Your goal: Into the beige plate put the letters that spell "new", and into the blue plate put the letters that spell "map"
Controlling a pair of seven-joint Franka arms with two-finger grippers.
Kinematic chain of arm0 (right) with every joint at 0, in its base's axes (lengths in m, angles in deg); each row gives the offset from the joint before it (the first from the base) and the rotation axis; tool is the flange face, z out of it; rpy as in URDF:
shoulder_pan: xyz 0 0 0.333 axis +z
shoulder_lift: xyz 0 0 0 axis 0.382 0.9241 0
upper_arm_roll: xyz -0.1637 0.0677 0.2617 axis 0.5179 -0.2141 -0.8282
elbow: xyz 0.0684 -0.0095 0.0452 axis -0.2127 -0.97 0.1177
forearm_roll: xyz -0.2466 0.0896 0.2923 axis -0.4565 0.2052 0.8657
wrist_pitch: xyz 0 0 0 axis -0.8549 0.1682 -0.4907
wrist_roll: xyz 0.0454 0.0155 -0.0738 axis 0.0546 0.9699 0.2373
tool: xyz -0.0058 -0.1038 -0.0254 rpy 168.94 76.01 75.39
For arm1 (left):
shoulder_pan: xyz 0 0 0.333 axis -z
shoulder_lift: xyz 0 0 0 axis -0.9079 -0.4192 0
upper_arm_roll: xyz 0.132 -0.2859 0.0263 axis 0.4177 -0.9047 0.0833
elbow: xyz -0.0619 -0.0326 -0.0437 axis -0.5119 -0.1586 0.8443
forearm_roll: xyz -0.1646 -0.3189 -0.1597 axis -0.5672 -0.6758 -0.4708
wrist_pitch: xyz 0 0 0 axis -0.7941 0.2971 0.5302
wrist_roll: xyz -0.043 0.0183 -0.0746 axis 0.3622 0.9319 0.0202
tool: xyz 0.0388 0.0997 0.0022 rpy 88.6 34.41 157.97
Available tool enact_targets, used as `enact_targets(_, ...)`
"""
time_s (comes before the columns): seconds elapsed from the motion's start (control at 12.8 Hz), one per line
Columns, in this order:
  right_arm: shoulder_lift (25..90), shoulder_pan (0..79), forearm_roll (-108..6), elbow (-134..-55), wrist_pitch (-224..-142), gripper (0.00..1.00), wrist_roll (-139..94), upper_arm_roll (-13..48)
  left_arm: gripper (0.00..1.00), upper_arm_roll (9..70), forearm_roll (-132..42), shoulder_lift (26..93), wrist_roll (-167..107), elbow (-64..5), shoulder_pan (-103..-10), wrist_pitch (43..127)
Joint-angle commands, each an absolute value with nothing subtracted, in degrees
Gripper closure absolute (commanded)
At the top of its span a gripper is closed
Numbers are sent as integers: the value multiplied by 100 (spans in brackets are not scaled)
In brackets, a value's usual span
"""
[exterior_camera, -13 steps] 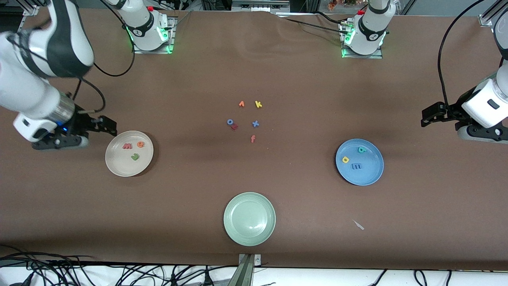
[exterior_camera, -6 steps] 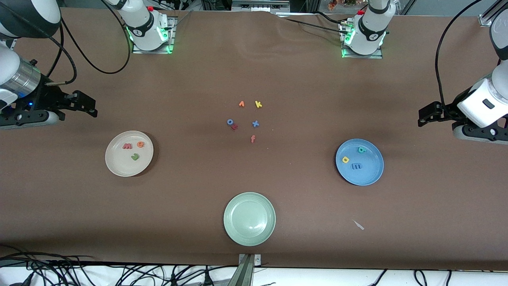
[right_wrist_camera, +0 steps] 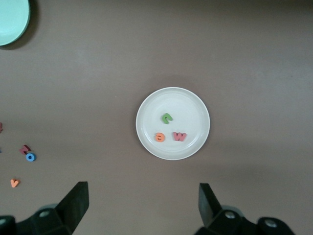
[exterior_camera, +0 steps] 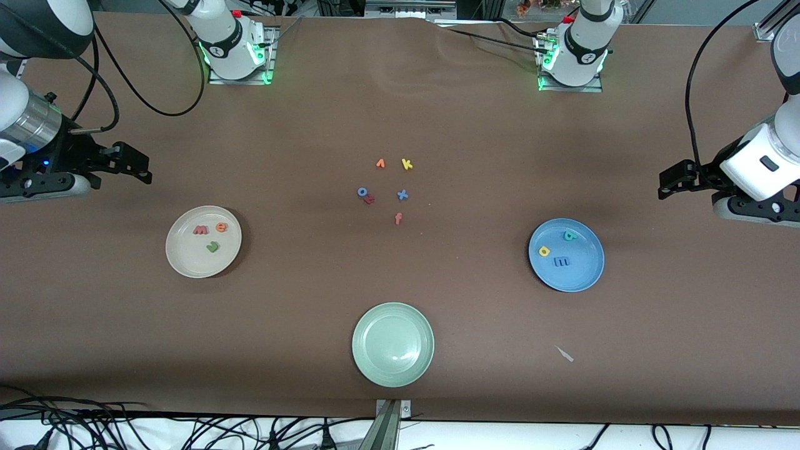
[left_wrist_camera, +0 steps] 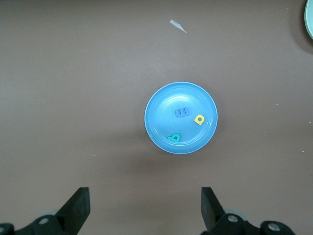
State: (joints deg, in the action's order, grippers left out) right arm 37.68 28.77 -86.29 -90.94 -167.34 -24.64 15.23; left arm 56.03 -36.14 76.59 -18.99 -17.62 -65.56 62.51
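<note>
The beige plate (exterior_camera: 186,257) (right_wrist_camera: 191,110) holds the letters that spell "new": a green n (exterior_camera: 213,247) (right_wrist_camera: 167,118), an orange e (exterior_camera: 220,227) (right_wrist_camera: 160,137) and a red w (exterior_camera: 200,230) (right_wrist_camera: 179,136). In the blue plate (exterior_camera: 582,272) (left_wrist_camera: 161,113) lie the letters that spell "map": a blue m (exterior_camera: 562,262) (left_wrist_camera: 182,112), a yellow a (exterior_camera: 544,251) (left_wrist_camera: 199,119) and a teal p (exterior_camera: 569,235) (left_wrist_camera: 173,137). My right gripper (exterior_camera: 142,167) (right_wrist_camera: 142,193) hangs open and empty over bare table toward the right arm's end. Over bare table at the left arm's end, my left gripper (exterior_camera: 667,181) (left_wrist_camera: 144,196) is open and empty.
A pale green plate (exterior_camera: 392,344) sits empty near the front edge. Several loose letters lie mid-table: orange v (exterior_camera: 380,164), yellow k (exterior_camera: 407,164), blue o (exterior_camera: 362,192), red z (exterior_camera: 370,199), blue x (exterior_camera: 402,195) and f (exterior_camera: 398,218). A paper scrap (exterior_camera: 565,354) lies near the blue plate.
My right gripper has risen almost straight up at the right arm's end of the table and is still moving. The left gripper has barely shifted.
</note>
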Motion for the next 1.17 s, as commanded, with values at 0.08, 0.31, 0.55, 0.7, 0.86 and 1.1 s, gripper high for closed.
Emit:
enact_targets(0.08, 3874, 2870, -9056, -8568, -16192, 1, -2435, 1512, 0, 5607, -3655, 7590, -1907, -1590, -6539, 6185)
enact_targets(0.31, 3953, 2914, -9302, -8453, -16227, 1, -2444, 1503, 0, 5607, -3655, 7590, -1907, -1590, -6539, 6185)
enact_targets(0.55, 3988, 2914, -9356, -8365, -16236, 0, -2427, 1485, 0, 5607, -3663, 7590, -1907, -1590, -6539, 6185)
enact_targets(0.7, 3980, 2923, -9339, -8365, -16227, 1, -2453, 1477, 0, 5607, -3663, 7590, -1907, -1598, -6539, 6185)
enact_targets(0.86, 3988, 2932, -9339, -8365, -16227, 1, -2444, 1468, 0, 5607, -3655, 7582, -1907, -1598, -6539, 6185)
enact_targets(1.1, 3988, 2949, -9339, -8374, -16192, 1, -2444, 1450, 0, 5607, -3655, 7590, -1907, -1590, -6539, 6177)
